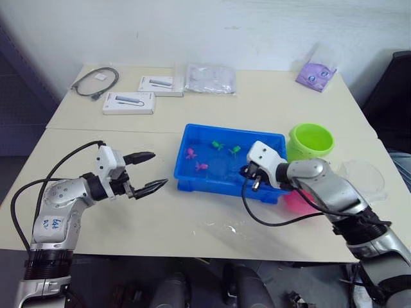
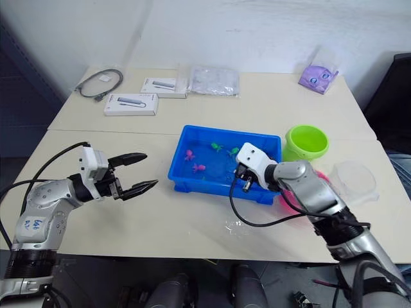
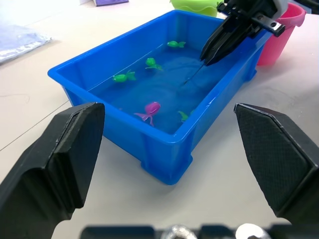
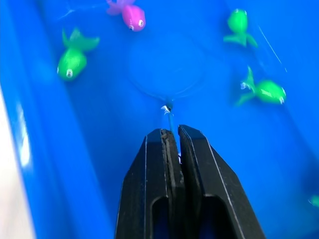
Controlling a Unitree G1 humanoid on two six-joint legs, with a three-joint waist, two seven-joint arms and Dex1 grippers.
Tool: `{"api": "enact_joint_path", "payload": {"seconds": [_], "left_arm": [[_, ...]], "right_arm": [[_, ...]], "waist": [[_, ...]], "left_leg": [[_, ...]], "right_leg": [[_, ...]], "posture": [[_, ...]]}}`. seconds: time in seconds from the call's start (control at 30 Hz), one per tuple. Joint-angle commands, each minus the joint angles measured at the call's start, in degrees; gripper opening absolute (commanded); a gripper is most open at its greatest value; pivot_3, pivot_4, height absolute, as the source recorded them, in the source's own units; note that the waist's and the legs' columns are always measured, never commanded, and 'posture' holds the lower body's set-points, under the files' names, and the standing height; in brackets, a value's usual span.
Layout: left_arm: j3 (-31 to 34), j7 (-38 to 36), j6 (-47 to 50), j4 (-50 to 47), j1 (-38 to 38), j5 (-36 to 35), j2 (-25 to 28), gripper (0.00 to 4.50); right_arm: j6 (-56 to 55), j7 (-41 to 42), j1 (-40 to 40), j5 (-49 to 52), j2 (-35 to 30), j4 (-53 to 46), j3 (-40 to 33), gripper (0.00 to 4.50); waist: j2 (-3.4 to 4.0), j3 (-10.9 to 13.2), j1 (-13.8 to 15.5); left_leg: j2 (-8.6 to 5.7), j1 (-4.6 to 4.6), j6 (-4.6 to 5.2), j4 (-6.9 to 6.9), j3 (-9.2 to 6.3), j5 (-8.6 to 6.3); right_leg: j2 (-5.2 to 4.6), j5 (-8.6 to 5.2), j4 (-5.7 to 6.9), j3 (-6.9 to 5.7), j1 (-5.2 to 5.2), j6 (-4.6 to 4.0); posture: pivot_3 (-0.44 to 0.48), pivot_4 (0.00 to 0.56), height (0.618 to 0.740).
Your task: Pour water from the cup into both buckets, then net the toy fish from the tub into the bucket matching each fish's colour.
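My right gripper (image 4: 172, 133) is clamped on the net (image 4: 166, 69), hoop dipped in the tub (image 1: 192, 176) to scoop fish; left gripper (image 1: 146, 172) waits apart, empty.

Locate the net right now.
The net is in the blue tub, hoop under water among the toy fish, its handle pinched by the right end effector at the tub's right end.
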Motion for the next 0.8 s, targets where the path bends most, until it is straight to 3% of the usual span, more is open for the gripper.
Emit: {"api": "enact_joint_path", "payload": {"seconds": [0.03, 0.37, 0.53, 0.8], "left_arm": [[-0.2, 0.2, 0.3, -2.1, -0.1, -0.3, 0.3, 4.46], [-0.8, 1.3, 1.3, -3.3, 0.0, 0.1, 0.4, 4.46], [-1.2, 2.2, 2.7, -5.0, -0.3, -0.2, 0.5, 4.46], [-3.7, 2.2, 4.3, -6.5, -5.0, -1.1, -1.4, 4.46]], "right_arm": [[-1.6, 0.9, -1.9, -0.5, 2.5, 1.2, -1.8, 0.00], [0.8, 2.9, 2.4, 3.9, 2.7, -4.9, -9.5, 0.00], [2.8, 4.2, 7.6, 4.8, -1.8, -12.5, -13.2, 0.00], [0.2, 4.7, 14.4, 9.7, -4.2, -18.5, -25.3, 0.00]], "waist": [[0.00, 0.0, -0.1], [0.01, 0.0, 0.2], [0.01, 0.0, 0.2], [0.01, 0.0, 0.2]], "left_leg": [[0.00, 0.00, 0.00, 0.00, 0.00, 0.00], [-0.01, -0.12, 0.00, 0.01, -0.11, 0.00], [-0.01, -0.36, 0.00, 0.03, -0.15, 0.00], [-0.01, -0.34, -0.01, 0.06, -0.15, 0.00]], "right_leg": [[0.00, 0.00, 0.01, 0.00, 0.00, 0.00], [-0.02, 0.00, 0.17, -0.09, 0.00, 0.00], [-0.01, 0.01, 0.17, -0.13, -0.22, 0.01], [0.01, 0.01, 0.18, -0.15, -0.18, 0.02]], "posture": [[0.000, 0.150, 0.740], [0.000, 0.150, 0.740], [0.000, 0.150, 0.740], [0.000, 0.150, 0.740]]}}
